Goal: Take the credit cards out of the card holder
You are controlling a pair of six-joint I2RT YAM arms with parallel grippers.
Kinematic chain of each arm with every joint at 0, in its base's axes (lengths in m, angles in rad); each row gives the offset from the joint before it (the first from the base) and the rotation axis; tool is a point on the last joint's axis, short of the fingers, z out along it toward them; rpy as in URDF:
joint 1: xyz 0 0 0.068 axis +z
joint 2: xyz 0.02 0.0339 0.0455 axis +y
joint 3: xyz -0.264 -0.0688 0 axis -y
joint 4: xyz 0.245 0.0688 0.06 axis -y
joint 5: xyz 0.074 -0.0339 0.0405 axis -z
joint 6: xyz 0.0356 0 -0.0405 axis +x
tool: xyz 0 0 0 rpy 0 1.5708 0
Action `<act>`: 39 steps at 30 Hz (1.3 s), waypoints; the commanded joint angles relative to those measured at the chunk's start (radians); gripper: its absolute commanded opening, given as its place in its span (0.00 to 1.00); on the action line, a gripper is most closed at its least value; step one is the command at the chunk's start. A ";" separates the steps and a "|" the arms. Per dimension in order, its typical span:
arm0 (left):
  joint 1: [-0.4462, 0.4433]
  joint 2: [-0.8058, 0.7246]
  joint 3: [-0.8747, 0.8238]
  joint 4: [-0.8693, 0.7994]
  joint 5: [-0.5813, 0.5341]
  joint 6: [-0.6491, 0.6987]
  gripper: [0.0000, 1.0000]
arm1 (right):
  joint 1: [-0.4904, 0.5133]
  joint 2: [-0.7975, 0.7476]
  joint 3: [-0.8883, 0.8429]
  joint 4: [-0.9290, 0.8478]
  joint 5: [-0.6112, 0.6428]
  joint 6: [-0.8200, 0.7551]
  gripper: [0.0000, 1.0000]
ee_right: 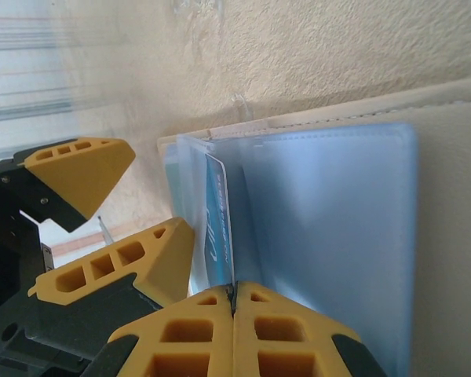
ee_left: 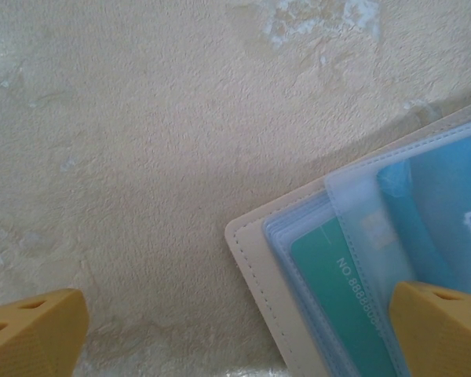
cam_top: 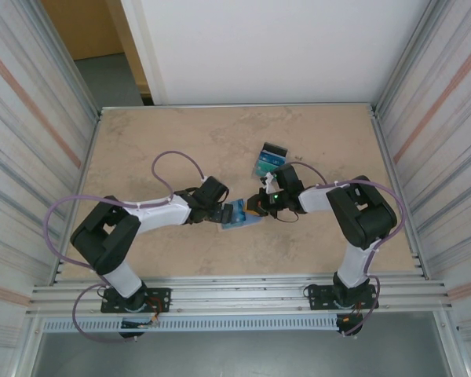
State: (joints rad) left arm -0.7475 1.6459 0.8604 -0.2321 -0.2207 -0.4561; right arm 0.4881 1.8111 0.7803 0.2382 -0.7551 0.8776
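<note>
- Along the near edge of the pale, marbled surface [cam_top: 141, 149], two arm bases are bolted side by side, and both arms reach inward until their tips almost meet at the middle
- Left tool [cam_top: 221, 209] is released, its yellow fingers [ee_left: 35, 330] spread wide apart; one fingertip hangs over bare surface, the other over a corner of the card holder
- Card holder [cam_top: 243, 214] lies flat and spread open at the middle of the surface, between the two tools, with a stitched beige border and light blue see-through sleeves inside
- A teal credit card [ee_left: 337, 302] with printed digits sits tucked in a sleeve close to the left tool
- Right tool [ee_right: 234, 314] is clenched, its yellow fingertips pressed together on the edge of a blue credit card [ee_right: 218, 224] that stands partly out of a sleeve
- Farther back, beyond the right tool, a few overlapping black, blue and teal cards rest on the surface, apart from the card holder
</note>
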 commanded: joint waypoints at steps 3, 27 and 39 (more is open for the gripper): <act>0.006 -0.032 -0.013 -0.054 -0.014 0.019 0.99 | -0.008 -0.033 -0.006 -0.048 0.019 -0.033 0.05; -0.035 0.016 0.097 -0.044 0.056 0.073 0.99 | 0.000 -0.084 0.012 -0.163 0.075 -0.078 0.06; -0.041 0.063 0.085 -0.047 0.064 0.073 0.99 | 0.025 -0.088 0.014 -0.127 0.066 -0.054 0.12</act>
State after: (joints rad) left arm -0.7811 1.6913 0.9333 -0.2653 -0.1642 -0.3958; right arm 0.4992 1.7363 0.7807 0.1081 -0.6846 0.8261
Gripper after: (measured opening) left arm 0.987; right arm 0.120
